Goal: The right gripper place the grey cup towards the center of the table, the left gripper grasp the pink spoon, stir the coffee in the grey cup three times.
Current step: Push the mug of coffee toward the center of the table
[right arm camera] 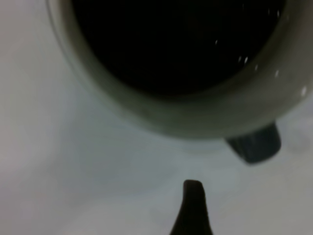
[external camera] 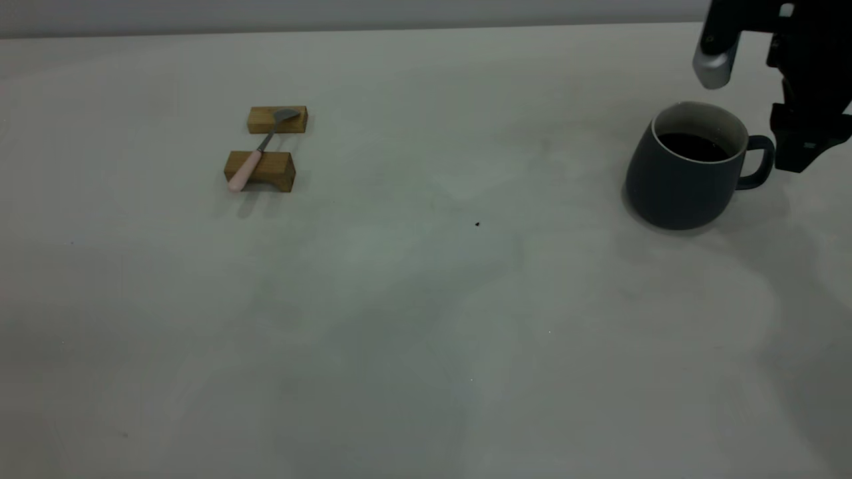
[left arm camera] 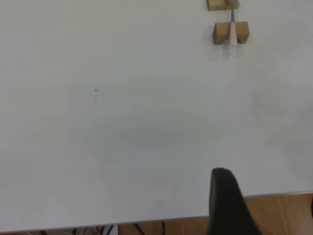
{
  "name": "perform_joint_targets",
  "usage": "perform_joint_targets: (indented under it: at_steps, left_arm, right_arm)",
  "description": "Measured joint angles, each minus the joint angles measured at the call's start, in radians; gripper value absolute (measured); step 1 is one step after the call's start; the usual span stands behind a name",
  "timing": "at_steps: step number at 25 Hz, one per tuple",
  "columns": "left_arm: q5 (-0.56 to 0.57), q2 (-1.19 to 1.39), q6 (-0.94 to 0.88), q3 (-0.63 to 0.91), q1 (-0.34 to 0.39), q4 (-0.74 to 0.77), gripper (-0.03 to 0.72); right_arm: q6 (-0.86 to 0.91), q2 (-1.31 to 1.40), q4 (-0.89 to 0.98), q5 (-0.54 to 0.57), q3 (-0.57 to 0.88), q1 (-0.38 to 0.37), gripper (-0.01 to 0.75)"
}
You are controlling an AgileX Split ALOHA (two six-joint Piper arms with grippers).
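The grey cup [external camera: 685, 176] stands at the table's right side, its handle [external camera: 759, 163] turned toward my right gripper [external camera: 802, 150], which hangs just beside the handle without touching it. Dark coffee [external camera: 692, 146] fills the cup. In the right wrist view one finger [right arm camera: 193, 208] shows below the cup's rim [right arm camera: 146, 115] and handle [right arm camera: 254, 143], with nothing against it; the gripper is open. The pink spoon [external camera: 256, 156] lies across two wooden blocks at the left. My left gripper [left arm camera: 266, 200] sits far back over the table's edge, open and empty, one finger [left arm camera: 225, 200] showing, the spoon [left arm camera: 233, 30] far ahead.
Two tan wooden blocks [external camera: 277, 120] [external camera: 259, 171] carry the spoon. The table [external camera: 426, 299] is broad between spoon and cup, with a small dark speck [external camera: 477, 224] near the middle. The table's edge [left arm camera: 146, 221] and wooden floor show in the left wrist view.
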Motion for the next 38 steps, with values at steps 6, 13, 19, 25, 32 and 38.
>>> perform_joint_targets:
  at_steps: [6, 13, 19, 25, 32, 38]
  left_arm:
    - [0.0, 0.0, 0.0, 0.0, 0.0, 0.0, 0.481]
    - [0.0, 0.0, 0.0, 0.0, 0.0, 0.0, 0.481]
    - [0.0, 0.0, 0.0, 0.0, 0.0, 0.0, 0.481]
    - [0.0, 0.0, 0.0, 0.0, 0.0, 0.0, 0.481]
    - [0.0, 0.0, 0.0, 0.0, 0.0, 0.0, 0.481]
    - [0.0, 0.0, 0.0, 0.0, 0.0, 0.0, 0.481]
  right_arm:
    - [-0.094, 0.04, 0.002, -0.035, -0.008, 0.0, 0.664]
    - [-0.142, 0.063, 0.013, -0.082, -0.009, 0.014, 0.607]
    - [-0.156, 0.063, 0.046, -0.095, -0.009, 0.03, 0.439]
    - [-0.156, 0.063, 0.131, -0.101, -0.009, 0.046, 0.261]
    - [-0.156, 0.064, 0.178, -0.101, -0.009, 0.098, 0.239]
    - [-0.156, 0.081, 0.23, -0.125, -0.009, 0.174, 0.239]
